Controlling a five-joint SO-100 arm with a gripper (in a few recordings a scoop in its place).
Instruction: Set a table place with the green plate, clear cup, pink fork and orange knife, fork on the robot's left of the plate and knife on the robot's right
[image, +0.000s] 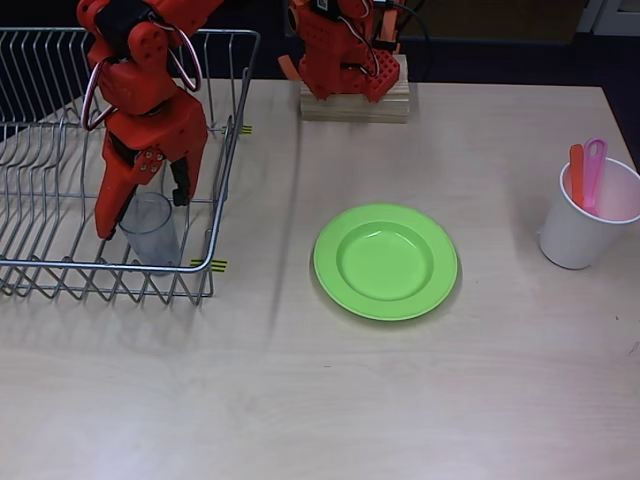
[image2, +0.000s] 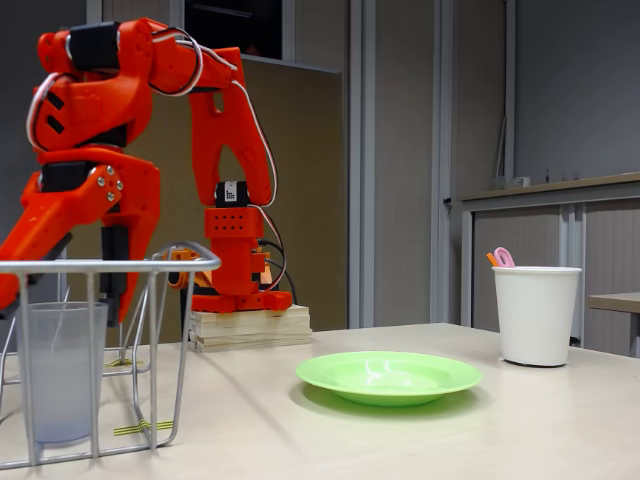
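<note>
The clear cup stands upright inside a wire dish rack at the left. My orange gripper hangs over it, open, one finger on each side of the cup's rim; whether they touch it I cannot tell. The green plate lies flat mid-table with nothing on it. Handles up in a white cup at the right stand the pink fork and the orange knife.
The wire dish rack takes up the left side, its walls close around the cup. The opaque white cup sits near the right edge. My arm's base rests on a wooden block at the back.
</note>
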